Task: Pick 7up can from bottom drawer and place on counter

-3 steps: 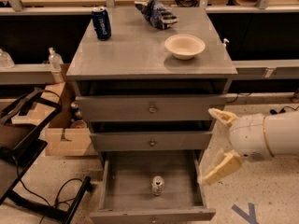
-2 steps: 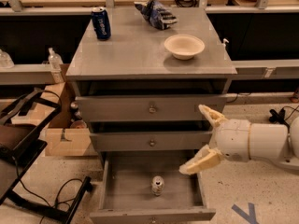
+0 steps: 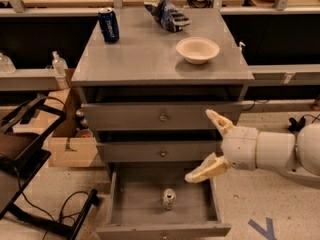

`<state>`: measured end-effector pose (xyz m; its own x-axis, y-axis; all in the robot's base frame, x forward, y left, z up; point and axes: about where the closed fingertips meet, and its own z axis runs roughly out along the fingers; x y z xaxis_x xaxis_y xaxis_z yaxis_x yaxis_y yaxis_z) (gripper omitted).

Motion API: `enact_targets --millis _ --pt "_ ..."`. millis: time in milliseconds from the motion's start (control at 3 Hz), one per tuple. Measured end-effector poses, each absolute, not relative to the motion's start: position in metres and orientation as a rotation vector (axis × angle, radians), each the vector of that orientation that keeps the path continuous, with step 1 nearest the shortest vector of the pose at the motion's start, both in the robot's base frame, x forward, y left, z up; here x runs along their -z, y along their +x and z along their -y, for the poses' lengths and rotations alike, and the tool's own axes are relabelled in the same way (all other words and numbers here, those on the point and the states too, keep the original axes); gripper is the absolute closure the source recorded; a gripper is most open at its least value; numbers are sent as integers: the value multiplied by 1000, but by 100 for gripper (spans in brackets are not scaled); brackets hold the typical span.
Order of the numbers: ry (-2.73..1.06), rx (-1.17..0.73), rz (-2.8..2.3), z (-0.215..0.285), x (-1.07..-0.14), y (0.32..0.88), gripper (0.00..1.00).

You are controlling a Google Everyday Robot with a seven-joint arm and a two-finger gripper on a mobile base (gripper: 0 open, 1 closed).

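Up top: blue can (image 3: 108, 25), bowl (image 3: 197, 49), bag (image 3: 167, 15); gripper (image 3: 198, 146) splayed above bottom drawer (image 3: 135, 200).

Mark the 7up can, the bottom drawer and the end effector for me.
7up can (image 3: 169, 199): camera view, middle of its body.
bottom drawer (image 3: 135, 196): camera view, bare floor left of the can.
end effector (image 3: 198, 145): camera view, midway between its open fingertips, above the drawer's right side.
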<state>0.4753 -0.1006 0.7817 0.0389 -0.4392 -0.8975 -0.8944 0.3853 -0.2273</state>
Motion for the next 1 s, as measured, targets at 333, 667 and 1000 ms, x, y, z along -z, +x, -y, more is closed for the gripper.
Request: enact_targets --millis 333,667,1000 --pt "-1219 -559 -1566 91 -755 500 0" --pt "-1247 -569 -1549 84 -692 532 0" --pt "-1256 -613 -1527 88 -620 553 0"
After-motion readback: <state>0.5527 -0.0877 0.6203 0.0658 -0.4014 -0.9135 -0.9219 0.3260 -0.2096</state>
